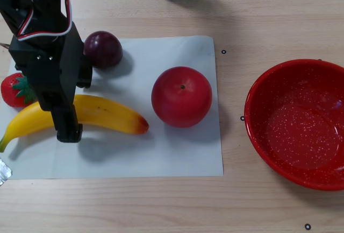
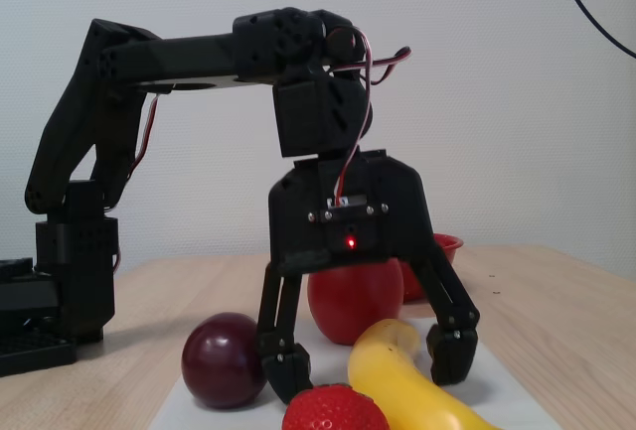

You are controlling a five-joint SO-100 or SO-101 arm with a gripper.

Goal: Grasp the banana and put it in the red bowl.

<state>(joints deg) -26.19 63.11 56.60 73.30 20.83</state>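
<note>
The banana (image 2: 402, 375) lies between the wide-spread fingers of the gripper (image 2: 366, 356), untouched; in the other view the arm hides its middle, and the bowl (image 1: 258, 101) is cut off.

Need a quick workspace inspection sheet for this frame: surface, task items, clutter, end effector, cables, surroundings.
Surface: wooden table, white paper sheet on it.
Job's things: banana lying on the sheet; red bowl off the sheet, empty.
Clutter: apple, plum, strawberry.
End effector: open, fingers straddling the banana, not closed on it.
Cables: red-white wires on the arm; black cable on the wall.
Surroundings: plain wall.
</note>
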